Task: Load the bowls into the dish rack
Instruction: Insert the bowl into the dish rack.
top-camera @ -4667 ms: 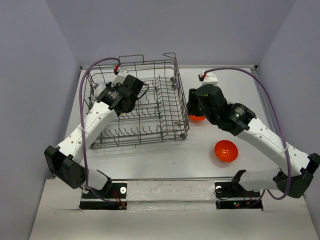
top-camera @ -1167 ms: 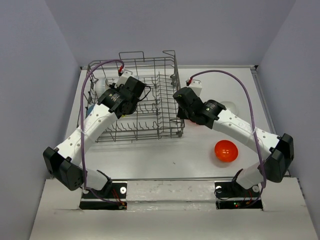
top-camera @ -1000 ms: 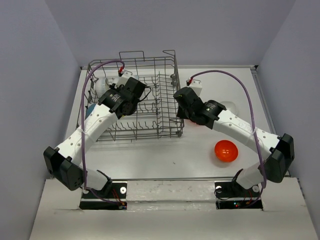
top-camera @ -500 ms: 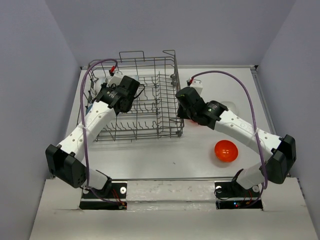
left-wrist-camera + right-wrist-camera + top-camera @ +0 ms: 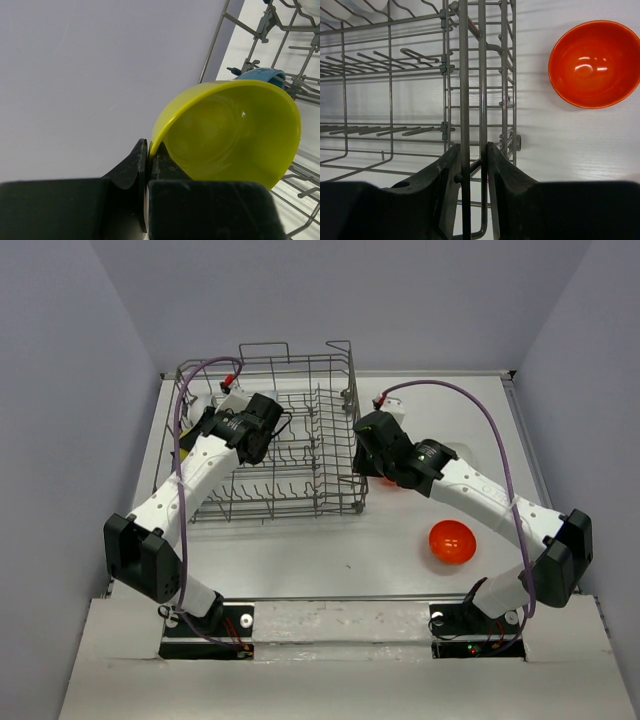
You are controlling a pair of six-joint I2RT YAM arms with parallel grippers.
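Clearly, left tool [image 5: 148,150] clamps yellow-green bowl [image 5: 230,135]; right tool [image 5: 471,152] straddles dish rack [image 5: 464,75] wires, grip unclear.

No text, label, brand, number or sign can be read in any of the three views.
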